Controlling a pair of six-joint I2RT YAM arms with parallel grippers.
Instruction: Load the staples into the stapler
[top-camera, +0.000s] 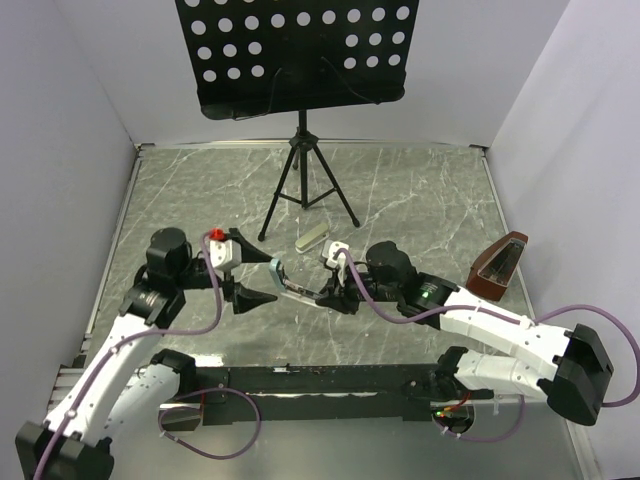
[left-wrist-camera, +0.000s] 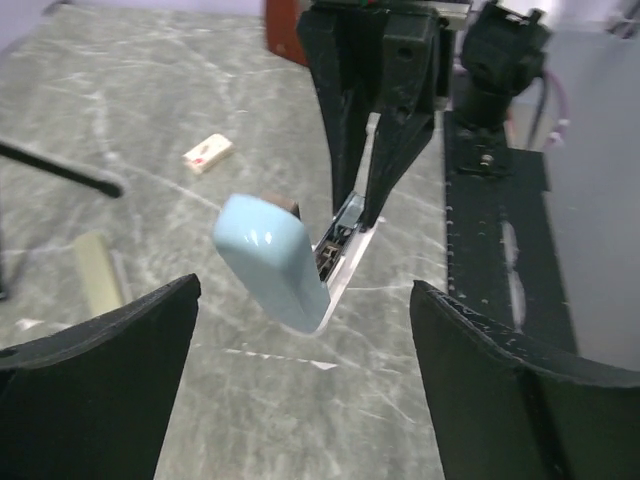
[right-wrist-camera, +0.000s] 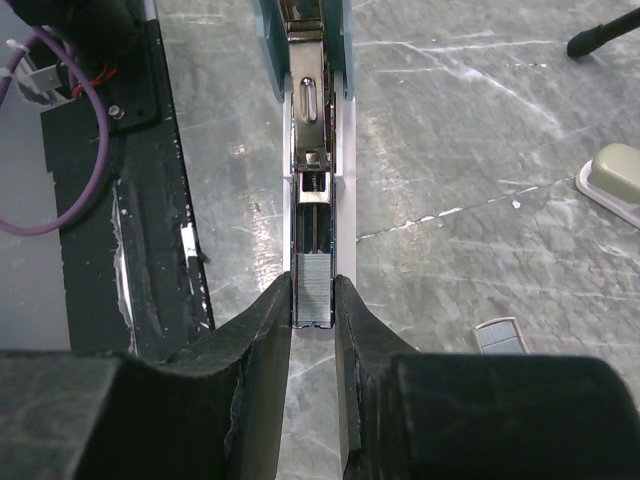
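A light-blue stapler (top-camera: 290, 283) lies hinged open between my grippers. In the right wrist view its metal channel (right-wrist-camera: 315, 120) runs away from me, with a silvery strip of staples (right-wrist-camera: 313, 275) at the near end. My right gripper (right-wrist-camera: 313, 305) is shut on the sides of that channel end; it also shows in the top view (top-camera: 335, 293). My left gripper (left-wrist-camera: 305, 295) is wide open, with the raised blue cap (left-wrist-camera: 270, 255) just ahead of and between its fingers, untouched. The small staple box (left-wrist-camera: 208, 152) lies on the table beyond; it also shows in the right wrist view (right-wrist-camera: 500, 335).
A second, beige stapler (top-camera: 311, 240) lies just behind the blue one. A music stand's tripod (top-camera: 305, 190) stands at mid-table, one leg close by (left-wrist-camera: 60, 170). A brown metronome (top-camera: 500, 265) stands at the right. The arms' black base rail (top-camera: 320, 378) runs along the near edge.
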